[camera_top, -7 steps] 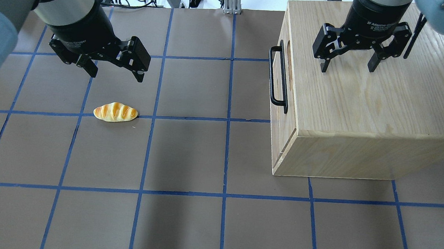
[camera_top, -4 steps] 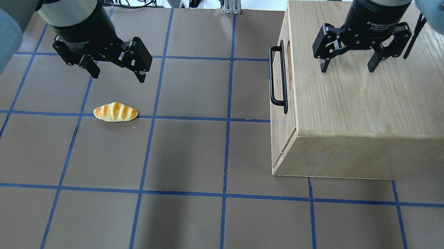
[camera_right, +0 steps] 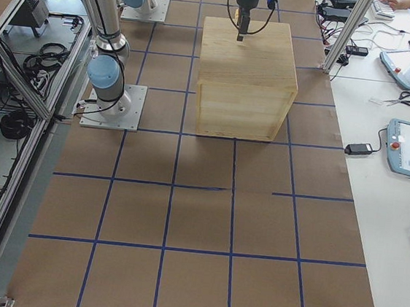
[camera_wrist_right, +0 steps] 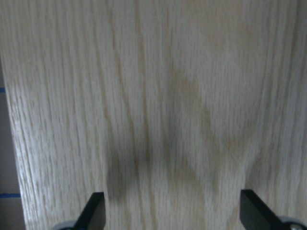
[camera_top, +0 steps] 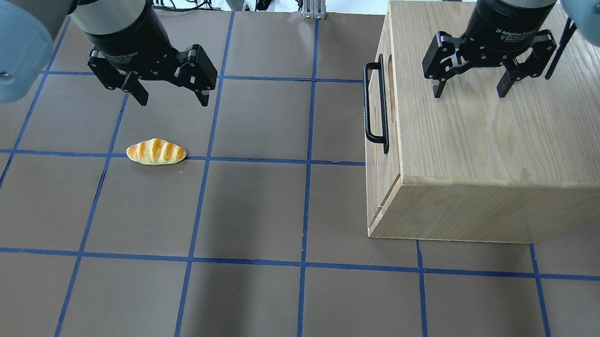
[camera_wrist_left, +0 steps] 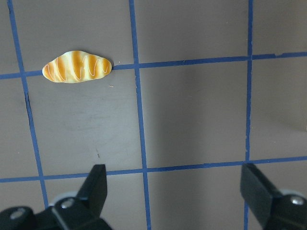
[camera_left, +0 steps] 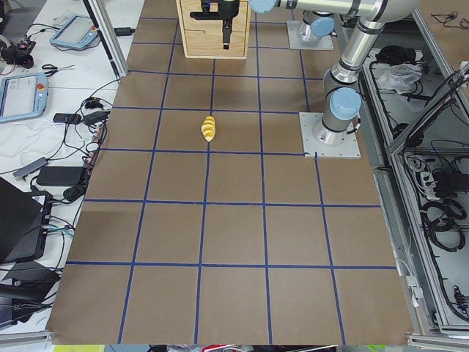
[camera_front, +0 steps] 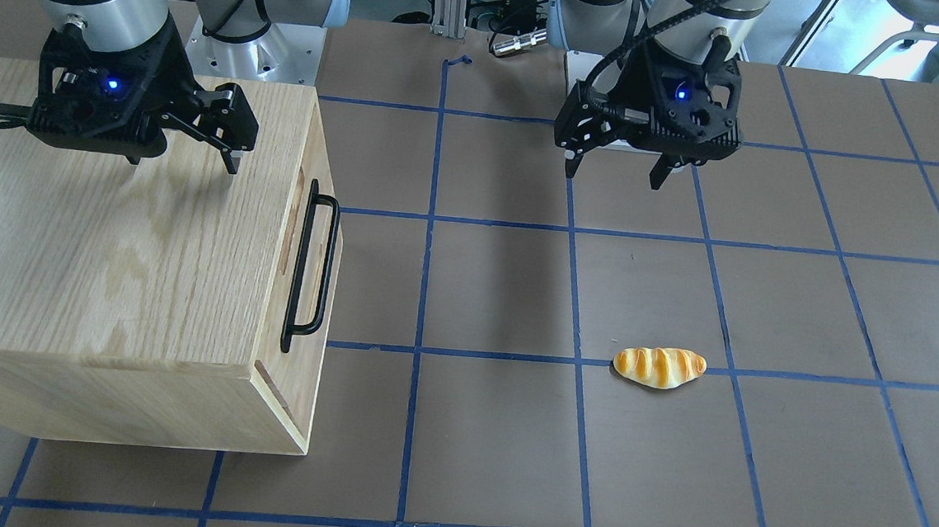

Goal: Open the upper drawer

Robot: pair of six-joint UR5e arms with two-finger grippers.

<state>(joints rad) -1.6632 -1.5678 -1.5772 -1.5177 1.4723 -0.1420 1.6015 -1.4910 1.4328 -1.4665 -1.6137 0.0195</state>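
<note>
Drawer front first: the upper drawer sits shut, its panel flush with the face of the oak-grain cabinet. Its black bar handle points toward the middle of the table. Nothing touches that handle. The right gripper hangs over the cabinet's top, fingers spread wide, and its wrist camera sees only wood grain between the two tips. Whether those tips touch the wood, I cannot tell. Over on the other side, the left gripper hovers above the bare brown surface, jaws wide and holding nothing, well apart from the handle. A toy bread roll lies on a blue tape line near it.
</note>
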